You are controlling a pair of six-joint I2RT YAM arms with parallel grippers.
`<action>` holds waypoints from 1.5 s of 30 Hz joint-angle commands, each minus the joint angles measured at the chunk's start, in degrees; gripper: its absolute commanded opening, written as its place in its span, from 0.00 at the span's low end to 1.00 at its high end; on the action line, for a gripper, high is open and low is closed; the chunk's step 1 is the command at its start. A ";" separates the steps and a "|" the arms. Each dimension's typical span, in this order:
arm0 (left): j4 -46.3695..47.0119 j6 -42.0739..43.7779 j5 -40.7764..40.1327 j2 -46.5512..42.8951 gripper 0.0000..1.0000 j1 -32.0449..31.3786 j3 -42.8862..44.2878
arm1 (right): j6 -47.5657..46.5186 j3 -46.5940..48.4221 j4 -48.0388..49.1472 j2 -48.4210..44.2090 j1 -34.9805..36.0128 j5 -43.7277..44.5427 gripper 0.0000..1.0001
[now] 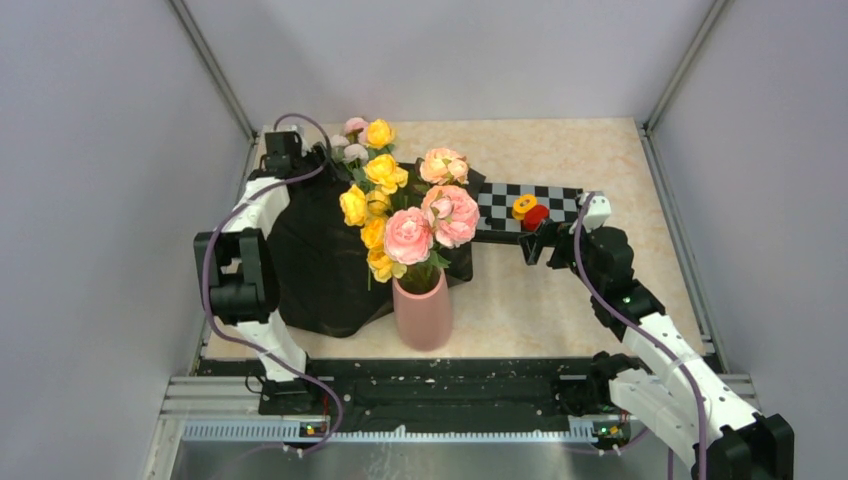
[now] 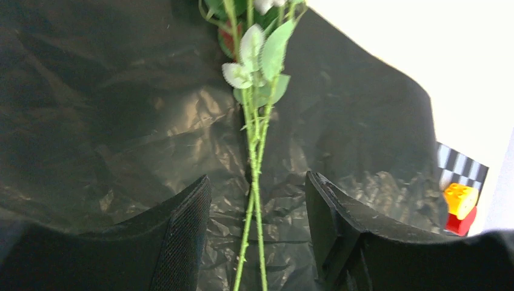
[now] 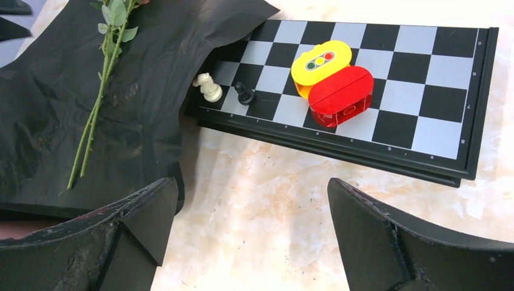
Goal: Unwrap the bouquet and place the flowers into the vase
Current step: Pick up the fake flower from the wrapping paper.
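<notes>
The left gripper (image 2: 257, 188) has its jaws spread, with one finger on each side of two thin green stems (image 2: 253, 139). In the left wrist view a gap shows between the stems and each finger, so it pinches nothing. The stems lie on the unfolded black wrapping paper (image 2: 109, 121) and run toward 12 o'clock, where their leaves and small blooms (image 1: 358, 133) rest at the far edge of the paper.

In the top view, at 5 o'clock from these blooms, the pink vase (image 1: 423, 318) stands upright just beside the paper, near the front edge of the table (image 1: 580, 290). It holds a bunch of pink, peach and yellow flowers (image 1: 420, 210).

The right gripper (image 3: 251, 185) is wide apart with nothing between its jaws, above the table. At its 12 o'clock lies a chessboard (image 3: 418, 91) carrying a yellow block (image 3: 321, 60) and a red block (image 3: 342, 97), which touch each other. At 11 o'clock stand a white chess piece (image 3: 209, 88) and a black chess piece (image 3: 243, 94), beside the paper that covers the board's corner.
</notes>
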 commanded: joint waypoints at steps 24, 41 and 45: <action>-1.99 4.02 6.49 23.43 0.49 -2.52 15.55 | 0.52 0.10 3.84 1.87 -0.74 -0.85 0.96; 0.02 2.28 8.95 24.49 0.43 -3.20 14.70 | 0.51 0.00 3.66 1.51 -0.75 -0.87 0.96; -0.05 2.14 9.43 25.36 0.43 -3.20 14.82 | 0.54 0.03 3.71 1.62 -0.70 -1.09 0.96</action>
